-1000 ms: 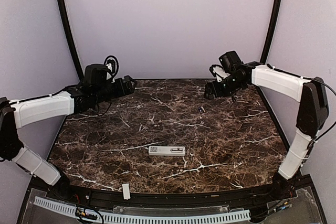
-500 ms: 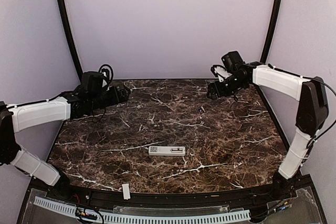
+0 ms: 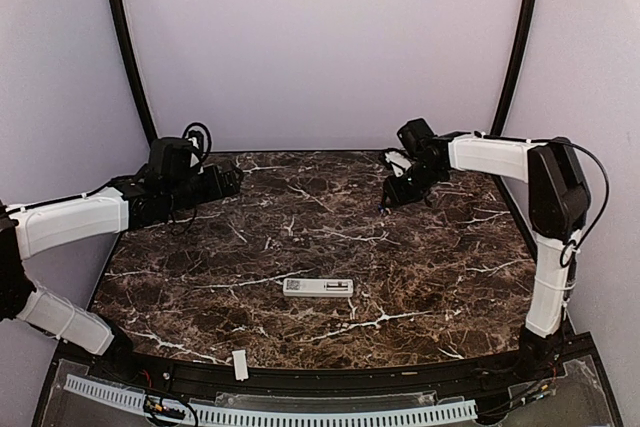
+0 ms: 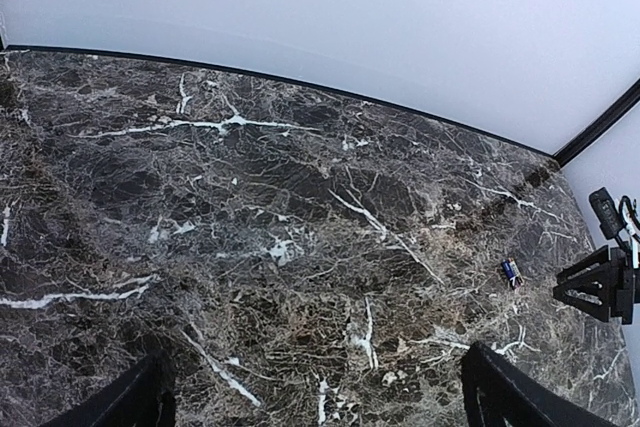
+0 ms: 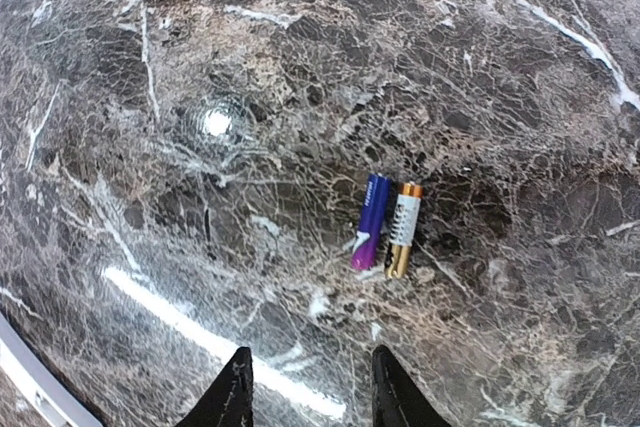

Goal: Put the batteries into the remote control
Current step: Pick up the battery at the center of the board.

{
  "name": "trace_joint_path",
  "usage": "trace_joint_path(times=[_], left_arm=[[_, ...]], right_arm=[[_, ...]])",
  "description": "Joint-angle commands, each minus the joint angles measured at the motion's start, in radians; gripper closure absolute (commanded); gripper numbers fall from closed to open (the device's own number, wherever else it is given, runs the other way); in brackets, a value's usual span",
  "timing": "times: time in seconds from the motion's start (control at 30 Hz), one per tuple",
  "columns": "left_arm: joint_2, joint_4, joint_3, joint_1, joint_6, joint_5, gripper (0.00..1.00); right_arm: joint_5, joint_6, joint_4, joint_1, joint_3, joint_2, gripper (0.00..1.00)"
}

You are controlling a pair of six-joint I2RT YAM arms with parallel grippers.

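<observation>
Right gripper (image 3: 396, 190) hangs over the far right of the marble table (image 3: 200, 277), tilted downward. Its fingers (image 5: 238, 392) are parted by a moderate gap, with only bare stone between them, so it is partly open and grips nothing. The batteries (image 5: 387, 225) lie on the table just ahead of those fingertips, not between them. One is purple and the other white with gold ends, and they lie side by side, roughly parallel and just beside each other. At the far left the left gripper (image 3: 232, 179) is held above the table with its jaws spread wide and empty, facing across toward the right side. The remote (image 3: 318, 287) lies flat near the middle of the table, lengthwise left to right, well apart from both grippers and from the batteries. A short white strip (image 3: 240, 364) rests at the near edge, left of centre.
</observation>
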Motion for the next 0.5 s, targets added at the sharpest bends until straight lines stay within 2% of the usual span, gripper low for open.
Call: trace_joint_path(times=[0.0, 0.2, 0.47], left_arm=[[0.004, -0.018, -0.023, 0.005, 0.031, -0.017, 0.01], [0.003, -0.021, -0.028, 0.007, 0.039, -0.028, 0.01], [0.021, -0.013, -0.017, 0.013, 0.034, -0.012, 0.01]], right_arm=[[0.055, 0.005, -0.009, 0.035, 0.099, 0.079, 0.65], [0.126, -0.009, -0.049, 0.053, 0.176, 0.169, 0.72], [0.202, -0.008, -0.058, 0.059, 0.209, 0.227, 0.73]])
